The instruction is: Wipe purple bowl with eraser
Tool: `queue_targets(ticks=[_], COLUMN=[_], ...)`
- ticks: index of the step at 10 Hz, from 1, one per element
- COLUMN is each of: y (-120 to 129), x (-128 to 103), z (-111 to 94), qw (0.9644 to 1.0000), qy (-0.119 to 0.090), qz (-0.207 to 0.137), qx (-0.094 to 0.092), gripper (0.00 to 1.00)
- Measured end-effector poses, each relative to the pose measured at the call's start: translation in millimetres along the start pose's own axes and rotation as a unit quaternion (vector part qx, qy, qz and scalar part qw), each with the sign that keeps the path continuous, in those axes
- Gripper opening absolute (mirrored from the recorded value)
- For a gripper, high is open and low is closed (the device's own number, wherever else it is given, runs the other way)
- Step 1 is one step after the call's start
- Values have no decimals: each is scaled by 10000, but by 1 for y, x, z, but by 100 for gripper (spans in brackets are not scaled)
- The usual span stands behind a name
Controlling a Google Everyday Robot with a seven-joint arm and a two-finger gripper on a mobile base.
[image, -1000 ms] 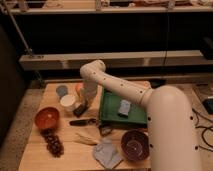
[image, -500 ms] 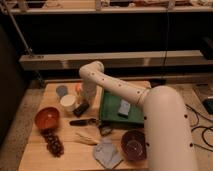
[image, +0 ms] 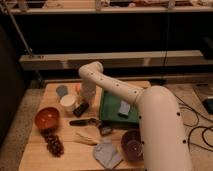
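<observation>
Forearm (image: 161,125) further left, across right edge of purple bowl (image: 128,145); gripper (image: 84,102) just above eraser (image: 80,109), its state indiscernible.

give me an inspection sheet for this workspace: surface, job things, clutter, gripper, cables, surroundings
surface: wooden table, crowded
job's things: purple bowl at the near edge, beside the arm; eraser lies by the white cup, well apart from that bowl
clutter: orange-red bowl, grapes, green tray holding a grey-blue block, dark-handled tool, grey cloth
grippers: gripper low at the eraser, next to the cup; contact unclear
cables: cables on the floor beside the table
surroundings: dark shelving behind the table
</observation>
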Motion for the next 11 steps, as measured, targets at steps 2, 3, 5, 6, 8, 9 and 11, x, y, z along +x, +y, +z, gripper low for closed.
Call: queue_targets(ticks=[2, 3, 5, 6, 8, 9, 11], y=[-1, -1, 0, -1, 0, -1, -5], x=[2, 3, 4, 4, 4, 3, 2], z=[8, 11, 16, 17, 21, 22, 28], qw=[10000, 9999, 9998, 9998, 9997, 9996, 9996], qy=[-53, -79, -140, -147, -180, -189, -215], qz=[19, 53, 106, 123, 159, 156, 116], qx=[-43, -53, -82, -84, -102, -106, -126], gripper=[51, 56, 72, 73, 73, 73, 72])
